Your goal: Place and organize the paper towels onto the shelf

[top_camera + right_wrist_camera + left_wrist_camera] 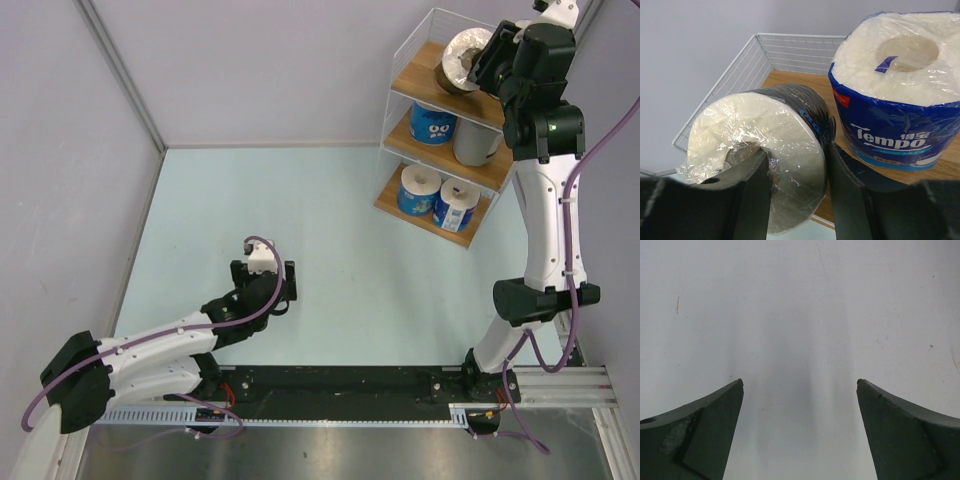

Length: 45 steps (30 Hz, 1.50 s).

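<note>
Now, black roll (pixel 801 100): at the shelf's top tier, in the right gripper, tipped over with its core pointing back towards the wrist rather than up.
Grip: right gripper (pixel 796 150) is closed partway on the roll's wall, one finger in the core and the other outside it.
Seat: whether the roll rests on the board cannot be told; its lower edge is over the board, short of the near edge.
Neighbour: a blue roll (pixel 890 100) stands upright just right of it, with the outer finger squeezed between the two.
Likely need: the roll probably has to be stood up and set down left of the blue one before release.
In the way: the wire rail on the far and left sides leaves little room.
Shelf (pixel 432 215): at the far right; middle tier holds a blue and a grey roll (pixel 476 146), bottom tier two blue.
Nearer arm: the right one, already there.
Left gripper (pixel 800 385): wide open, holding nothing, low over the table (pixel 350 200), well apart from the shelf.
</note>
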Each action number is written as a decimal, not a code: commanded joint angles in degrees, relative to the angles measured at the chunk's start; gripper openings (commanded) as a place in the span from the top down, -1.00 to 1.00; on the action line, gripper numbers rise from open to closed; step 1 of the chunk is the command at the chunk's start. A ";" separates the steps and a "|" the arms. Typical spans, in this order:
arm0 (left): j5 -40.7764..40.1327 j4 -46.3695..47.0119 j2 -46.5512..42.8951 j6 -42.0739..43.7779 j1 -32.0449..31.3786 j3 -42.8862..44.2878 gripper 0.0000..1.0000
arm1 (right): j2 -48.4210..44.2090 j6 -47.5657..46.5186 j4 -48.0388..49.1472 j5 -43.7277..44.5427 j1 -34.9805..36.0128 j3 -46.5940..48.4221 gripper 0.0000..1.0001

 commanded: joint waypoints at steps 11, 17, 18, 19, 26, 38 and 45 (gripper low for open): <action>0.70 -0.13 -0.26 -1.07 -0.30 0.38 -1.00 | 1.04 1.93 4.85 -2.69 -0.67 2.92 -0.40; 1.14 -0.04 -0.70 -0.90 -0.30 0.21 -0.99 | 1.92 2.64 6.17 -2.77 -1.19 3.01 -0.43; 1.14 -0.04 -0.62 -0.99 -0.30 0.29 -1.00 | 2.01 2.81 6.43 -2.77 -1.28 3.10 -0.43; 1.14 -0.04 -0.53 -0.99 -0.30 0.29 -1.00 | 2.19 2.82 6.61 -2.77 -1.37 3.01 -0.43; 1.14 0.13 -0.09 -0.90 -0.21 0.38 -1.00 | 2.98 3.78 8.63 -3.56 -1.55 2.93 -0.43; 1.49 0.40 0.26 -0.72 -0.30 0.29 -1.00 | 2.01 3.69 11.00 -2.86 -2.07 2.05 -0.43; 1.84 0.31 -0.26 -0.81 -0.30 0.12 -1.00 | -0.88 3.61 13.02 -5.49 -2.34 -0.49 -0.44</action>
